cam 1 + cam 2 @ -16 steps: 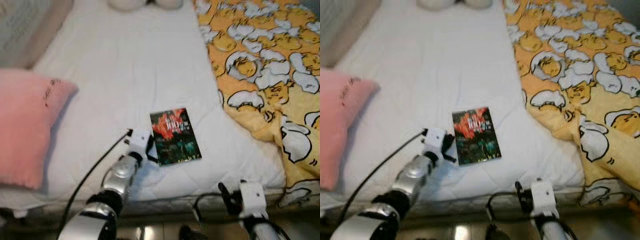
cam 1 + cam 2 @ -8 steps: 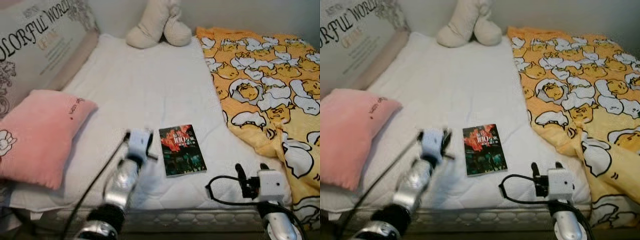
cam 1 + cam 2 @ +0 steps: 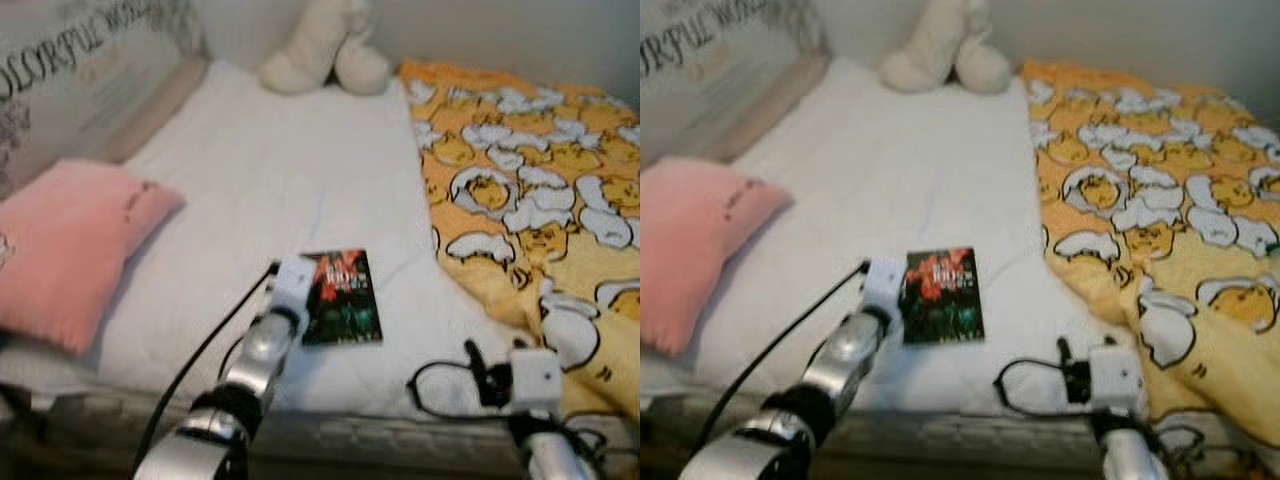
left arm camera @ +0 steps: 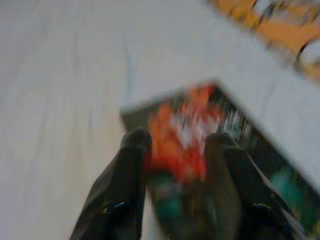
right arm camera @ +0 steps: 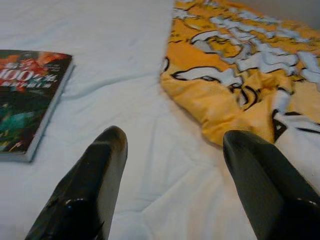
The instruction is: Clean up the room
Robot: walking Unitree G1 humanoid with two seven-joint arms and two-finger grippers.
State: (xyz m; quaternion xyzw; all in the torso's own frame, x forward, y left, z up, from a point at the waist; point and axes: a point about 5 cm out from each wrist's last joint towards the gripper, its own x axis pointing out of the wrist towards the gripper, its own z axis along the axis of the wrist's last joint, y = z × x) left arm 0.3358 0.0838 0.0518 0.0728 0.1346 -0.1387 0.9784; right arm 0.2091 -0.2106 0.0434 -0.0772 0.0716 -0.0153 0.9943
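A book (image 3: 347, 300) with a dark cover and red and green print lies flat on the white mattress (image 3: 270, 180), near its front edge. My left gripper (image 4: 177, 142) is over the book's left side, its two black fingers (image 4: 131, 165) apart above the cover, open. My right gripper (image 5: 172, 137) hovers low over the mattress's front right part, open with nothing between its fingers. The book lies to its left and the yellow blanket (image 5: 235, 95) just ahead of it.
A pink pillow (image 3: 65, 245) lies at the left of the bed, a large printed cushion (image 3: 80, 70) behind it. A beige plush toy (image 3: 325, 50) sits at the head. The yellow patterned blanket (image 3: 530, 190) covers the right side. The mattress edge runs below the arms.
The camera has shifted and blurred. My left gripper has moved right, from beside the book to over its left edge. The right gripper stays low at the front right.
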